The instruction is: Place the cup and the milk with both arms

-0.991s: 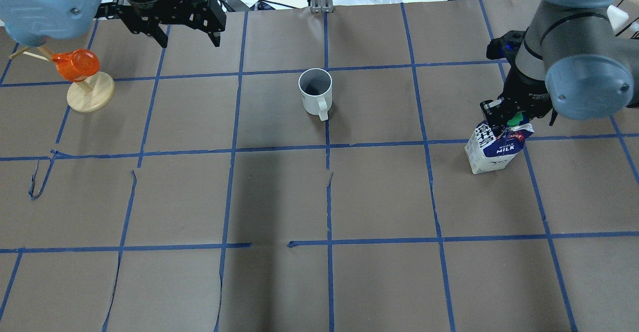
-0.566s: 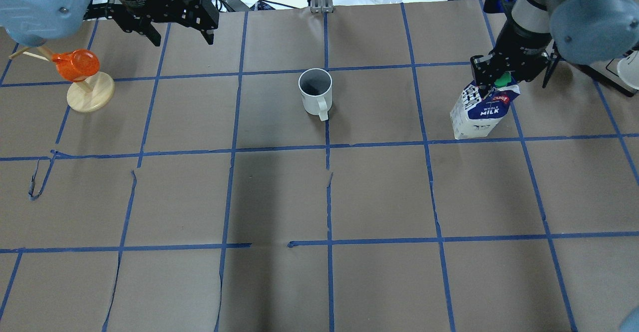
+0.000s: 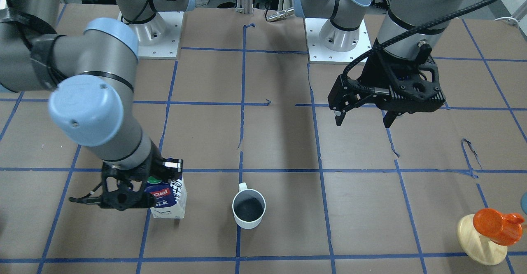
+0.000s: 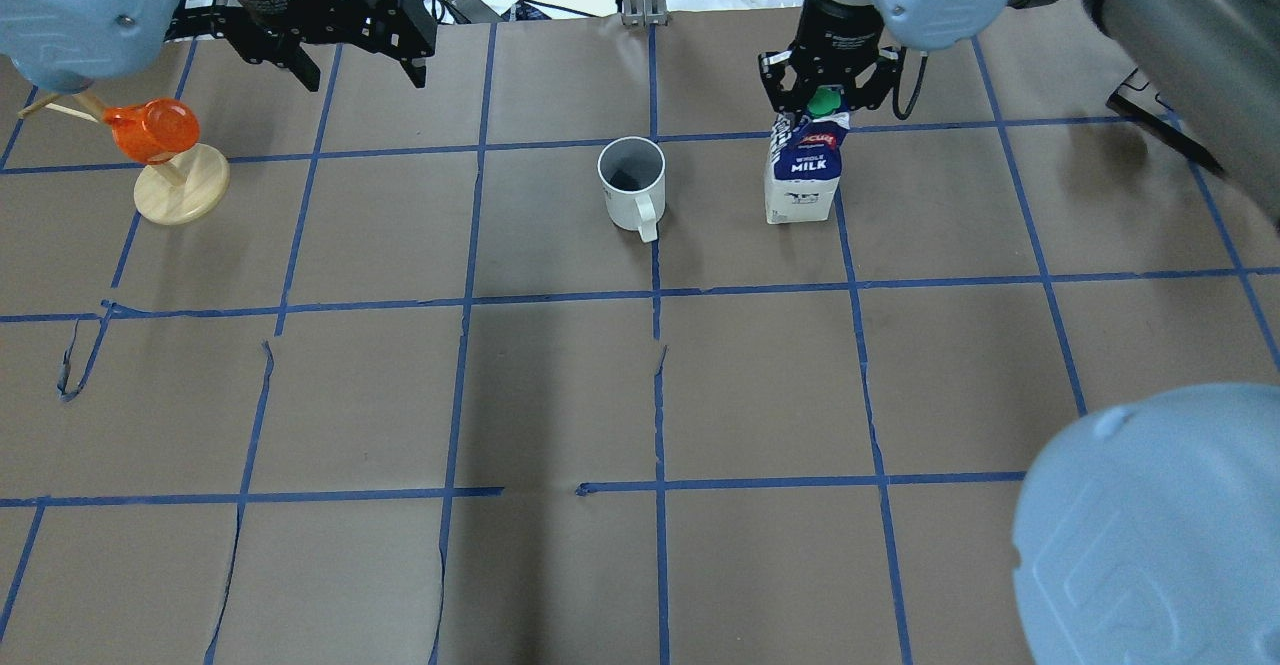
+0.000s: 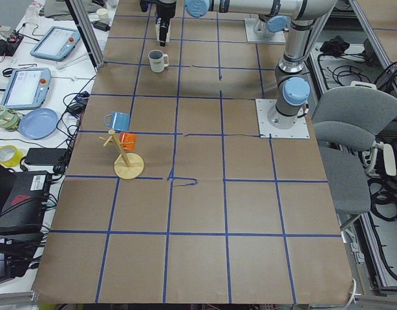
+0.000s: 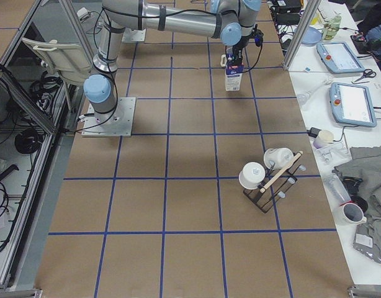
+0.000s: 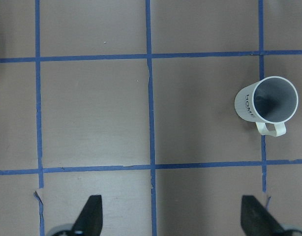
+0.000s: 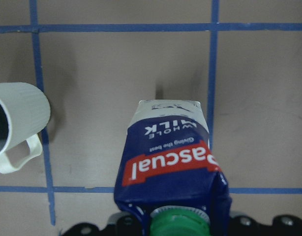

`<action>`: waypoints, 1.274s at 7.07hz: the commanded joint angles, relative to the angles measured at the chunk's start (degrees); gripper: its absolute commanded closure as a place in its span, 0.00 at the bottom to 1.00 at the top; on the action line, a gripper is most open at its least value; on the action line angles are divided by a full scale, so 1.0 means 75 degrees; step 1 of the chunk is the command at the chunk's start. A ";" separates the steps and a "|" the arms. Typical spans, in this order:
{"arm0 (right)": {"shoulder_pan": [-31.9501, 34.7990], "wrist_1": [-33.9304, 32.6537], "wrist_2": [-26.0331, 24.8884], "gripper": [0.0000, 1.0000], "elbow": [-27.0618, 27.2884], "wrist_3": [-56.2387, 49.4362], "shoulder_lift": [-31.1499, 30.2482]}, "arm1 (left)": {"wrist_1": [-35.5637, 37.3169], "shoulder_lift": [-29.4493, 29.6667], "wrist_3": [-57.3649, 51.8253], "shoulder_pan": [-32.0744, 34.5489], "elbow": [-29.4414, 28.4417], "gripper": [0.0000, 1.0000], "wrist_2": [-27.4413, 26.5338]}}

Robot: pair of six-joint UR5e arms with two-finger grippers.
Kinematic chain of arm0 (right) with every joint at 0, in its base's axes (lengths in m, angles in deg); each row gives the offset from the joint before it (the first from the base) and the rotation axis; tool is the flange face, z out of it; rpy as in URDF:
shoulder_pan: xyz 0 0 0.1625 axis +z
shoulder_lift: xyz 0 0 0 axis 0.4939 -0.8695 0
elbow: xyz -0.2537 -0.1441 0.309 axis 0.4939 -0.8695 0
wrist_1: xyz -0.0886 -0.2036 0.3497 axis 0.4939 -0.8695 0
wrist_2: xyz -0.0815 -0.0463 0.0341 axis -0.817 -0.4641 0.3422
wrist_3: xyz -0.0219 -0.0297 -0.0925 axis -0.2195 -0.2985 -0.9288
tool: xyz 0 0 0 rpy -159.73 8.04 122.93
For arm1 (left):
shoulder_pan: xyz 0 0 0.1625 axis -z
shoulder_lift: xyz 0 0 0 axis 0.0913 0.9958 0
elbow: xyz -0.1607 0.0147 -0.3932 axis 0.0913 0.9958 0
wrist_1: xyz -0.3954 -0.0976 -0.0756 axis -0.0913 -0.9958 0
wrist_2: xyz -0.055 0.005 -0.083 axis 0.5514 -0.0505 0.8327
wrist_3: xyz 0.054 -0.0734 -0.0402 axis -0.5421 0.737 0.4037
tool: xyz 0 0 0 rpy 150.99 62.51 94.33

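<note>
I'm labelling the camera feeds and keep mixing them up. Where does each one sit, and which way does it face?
Front-facing: across the table, facing the robot; left pincer on its right.
Overhead: behind the robot, looking forward and down; right pincer grips the milk.
Exterior left: table's end, looking along it; left arm nearest.
Exterior right: opposite end; right arm nearest.
Left wrist: straight down; own fingertips, cup.
Right wrist: down onto the milk; pincer barely shows.
Shared: both wrist views show the cup.
</note>
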 commanded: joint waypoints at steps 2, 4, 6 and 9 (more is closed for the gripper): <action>0.0562 -0.0720 0.0293 0.75 -0.0104 0.0905 0.0449 | 0.0000 -0.0027 0.0000 -0.0004 0.0001 0.00 -0.0014; 0.0621 -0.0873 0.0467 0.74 -0.0104 0.0860 0.0509 | 0.0000 -0.0027 0.0000 0.0007 0.0012 0.00 -0.0025; 0.0621 -0.0874 0.0480 0.71 -0.0092 0.0860 0.0521 | -0.0012 -0.0027 0.0000 0.0019 0.0059 0.00 -0.0025; 0.0621 -0.0851 0.0469 0.00 -0.0092 0.0860 0.0498 | 0.0000 -0.0121 0.0000 -0.0004 0.0199 0.00 -0.0025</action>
